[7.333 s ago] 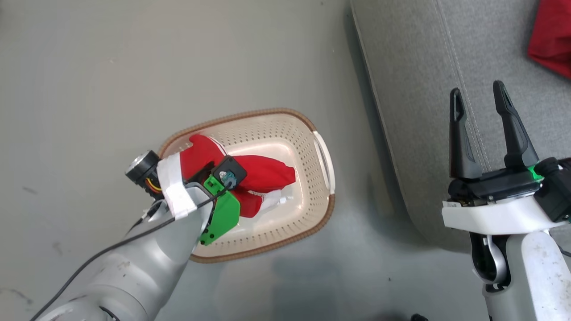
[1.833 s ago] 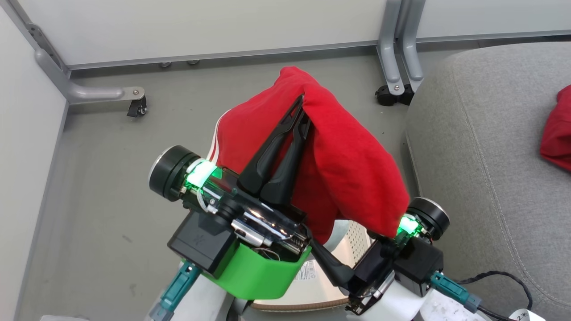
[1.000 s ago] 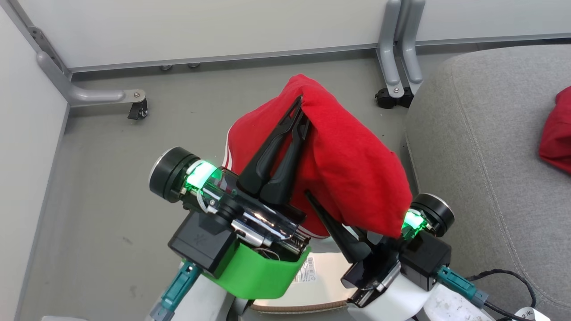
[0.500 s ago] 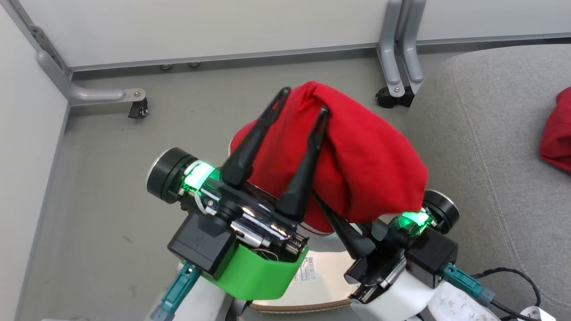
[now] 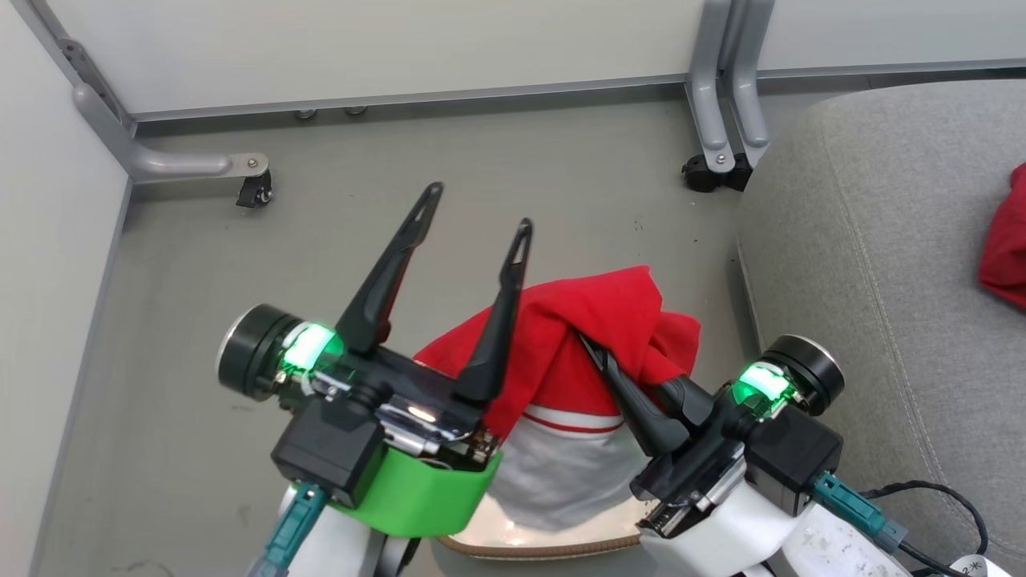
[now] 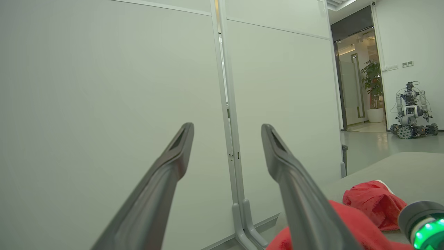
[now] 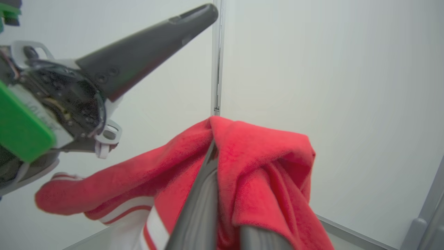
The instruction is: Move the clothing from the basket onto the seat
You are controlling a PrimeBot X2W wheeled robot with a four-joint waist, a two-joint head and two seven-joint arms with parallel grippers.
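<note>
From the head camera, the right gripper (image 5: 591, 349) is pinched closed on a fold of the clothing (image 5: 617, 316), a bright-red garment with white stripes and a white lining. The garment hangs from those closed fingers over the basket (image 5: 529, 550). The basket's brown rim and cream base peek out at the bottom edge, beneath the white lining. The left gripper (image 5: 478, 207) stands just to the left, its two dark fingers spread wide apart with nothing between them. Its right finger crosses in front of the red fabric. The grey seat (image 5: 882, 240) takes up the right side, near the basket. A second red garment (image 5: 1006, 240) lies on the seat at the far right edge. Grey floor (image 5: 200, 264) and pale partition panels (image 5: 401, 48) lie behind.
</note>
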